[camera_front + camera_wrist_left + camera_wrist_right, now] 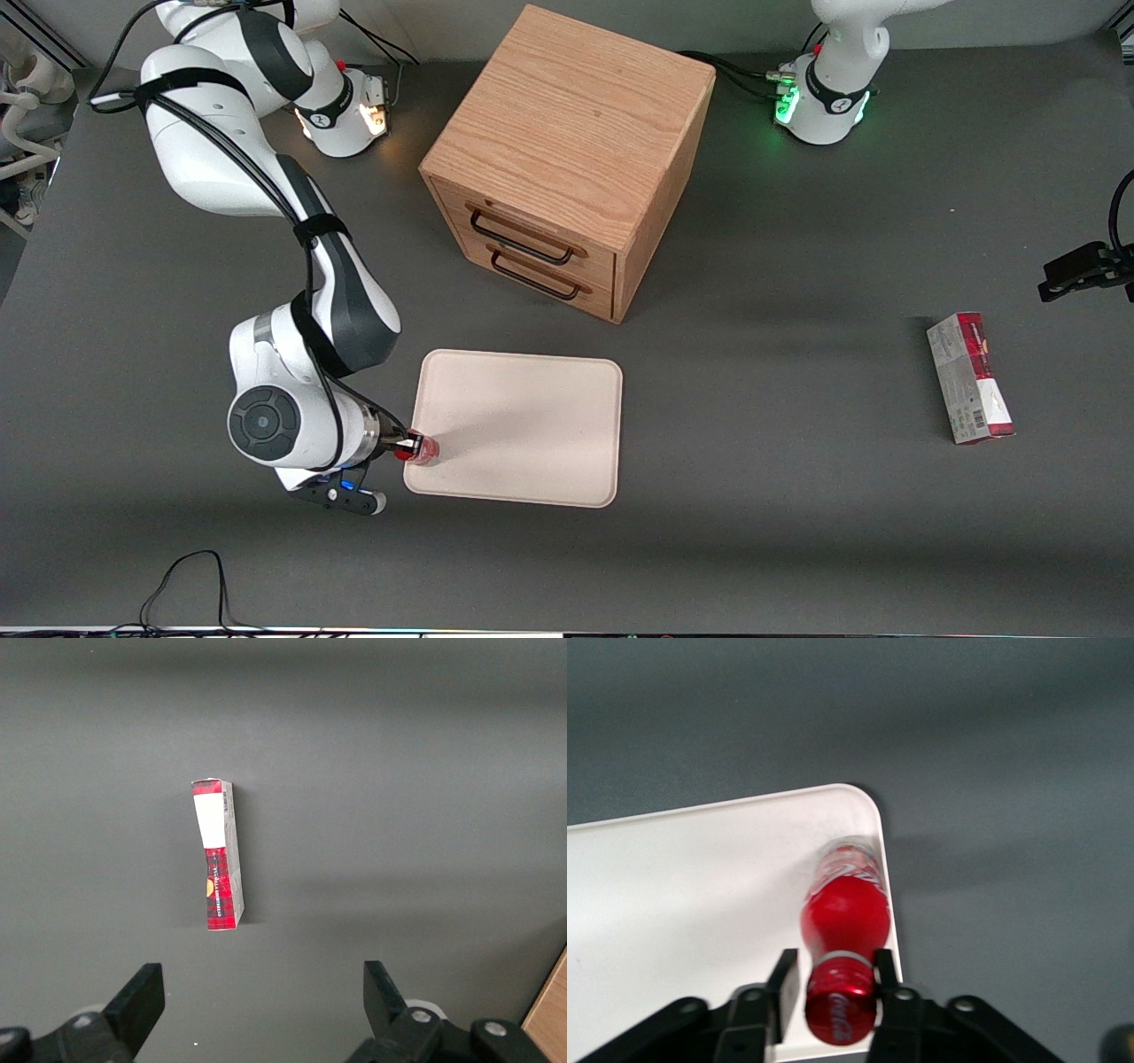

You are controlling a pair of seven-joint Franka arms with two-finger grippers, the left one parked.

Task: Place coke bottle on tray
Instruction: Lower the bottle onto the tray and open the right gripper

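Gripper (838, 979) jaws opening around coke bottle (843, 917) cap, over tray (700, 895) corner, wrist view only

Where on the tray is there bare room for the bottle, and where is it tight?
Nearly all of the tray is bare, toward the drawer cabinet. It is tight only at the corner nearest the working arm, where the gripper is opening around the coke bottle's cap.

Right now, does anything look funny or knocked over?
Nothing is spilled or broken. The gripper is opening its jaws around the cap of the coke bottle, right at a corner of the tray near its rim. The red-and-white carton lies flat on the table, toward the parked arm's end.
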